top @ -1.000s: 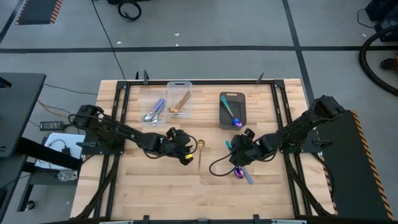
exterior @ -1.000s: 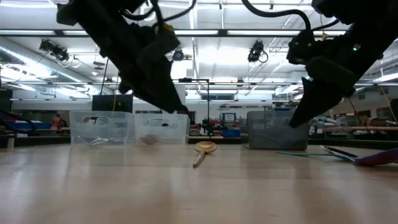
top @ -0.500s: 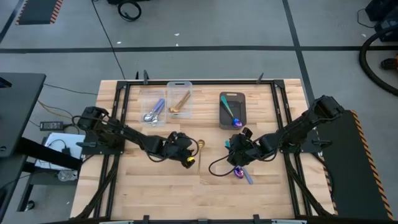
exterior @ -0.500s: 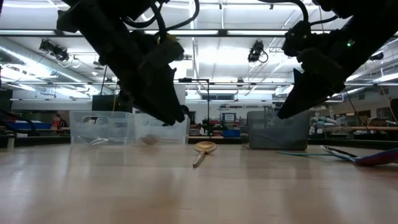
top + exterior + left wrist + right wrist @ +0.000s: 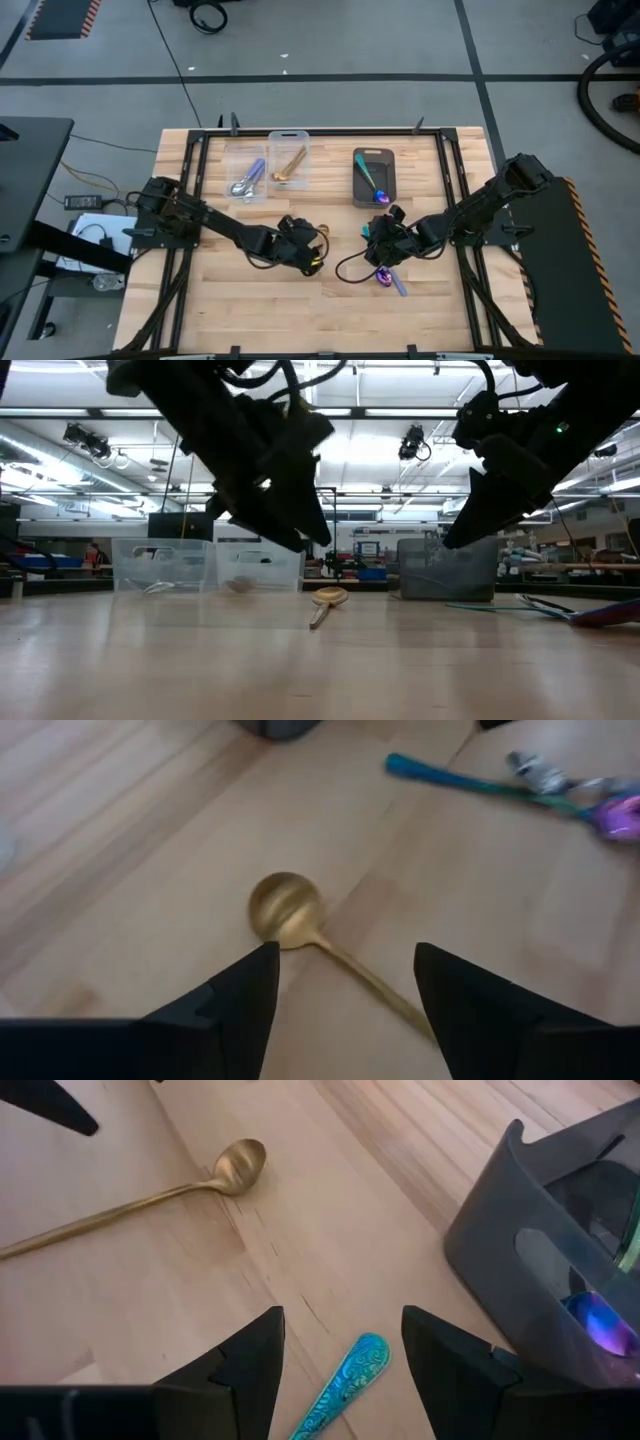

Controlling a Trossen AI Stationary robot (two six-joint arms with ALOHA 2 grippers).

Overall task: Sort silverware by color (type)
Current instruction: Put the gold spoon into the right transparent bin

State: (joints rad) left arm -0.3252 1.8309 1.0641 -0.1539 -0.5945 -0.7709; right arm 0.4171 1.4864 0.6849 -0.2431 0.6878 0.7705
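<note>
Gold spoon (image 5: 288, 912) lies flat on the table (image 5: 250, 300), below my spread left jaws (image 5: 345, 982). Thin, stiff, slippery metal; I judge the handle mid-part the best grip. Right jaws (image 5: 340, 1342) are spread too.

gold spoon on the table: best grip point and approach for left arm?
Grip the gold spoon on its thin handle just behind the bowl, from above, jaws straddling the handle. It lies flat and alone on the wood; the left gripper already hangs open over it.
</note>
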